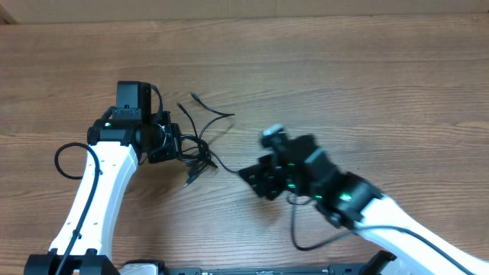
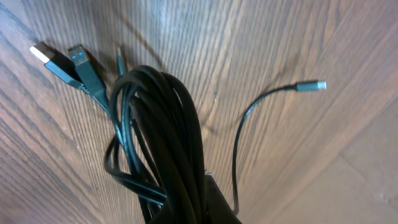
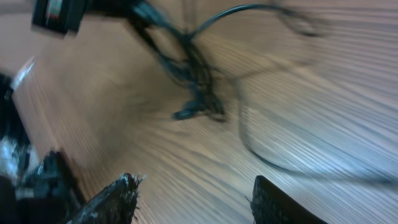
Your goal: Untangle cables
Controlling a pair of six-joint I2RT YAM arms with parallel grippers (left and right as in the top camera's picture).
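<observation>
Your left gripper (image 1: pixel 166 143) clamps the cables (image 2: pixel 163 124) left of centre; steer the part-open right gripper (image 3: pixel 196 196) onto one loose strand.

**No legible text**

No text, brand, number or sign can be read in any view. The plugs (image 2: pixel 62 59) on the cables (image 2: pixel 168 137) show no marking that can be made out in the left wrist view. In the right wrist view, a dark block (image 3: pixel 56 14) at top left carries a pale patch with a reddish spot. It is possibly a label, but it is too blurred to read.
</observation>
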